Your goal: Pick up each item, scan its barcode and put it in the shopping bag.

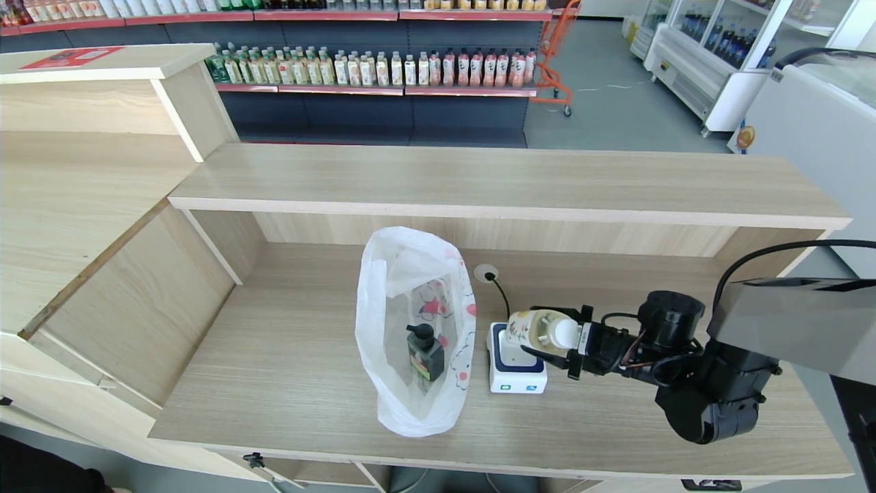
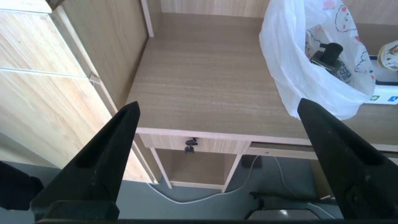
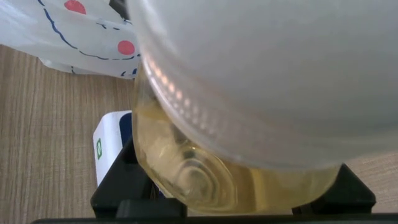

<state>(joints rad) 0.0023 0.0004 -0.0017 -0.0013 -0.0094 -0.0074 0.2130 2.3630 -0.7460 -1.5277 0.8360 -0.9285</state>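
Pale plastic drink bottle with a white cap and yellowish liquid point(image 1: 537, 331) lies on its side in the air, pinched between the black fingers of the right gripper point(image 1: 553, 333), cap end toward the wrist. It hangs just above the white and blue box-shaped barcode scanner point(image 1: 517, 373), which stands on the light wooden checkout counter point(image 1: 287, 363); whether bottle and scanner touch cannot be told. In the right wrist view the bottle point(image 3: 205, 168) is so close that its cap is a blur across the frame. Only a corner of the scanner point(image 3: 109, 146) shows behind it, and the dark fingers point(image 3: 115, 190) are cut off at the frame edge.

Just beside the scanner, on the robot's left, stands the white plastic shopping bag printed with pink and red cartoon figures point(image 1: 383, 322), its mouth open. Inside it is a dark pump bottle with a green label point(image 1: 424, 352), upright and partly veiled by the film. A black cable point(image 1: 503, 298) runs from the scanner to a round grommet in the counter, its lower end hidden behind the bottle.

The left gripper point(image 2: 219, 107) hangs off the counter's near edge with its two black fingers point(image 2: 112, 155) spread wide and holding nothing. Beyond it the bag point(image 2: 298, 74) and pump bottle point(image 2: 329, 55) show, and the drink bottle point(image 2: 388, 56) is clipped by the frame.
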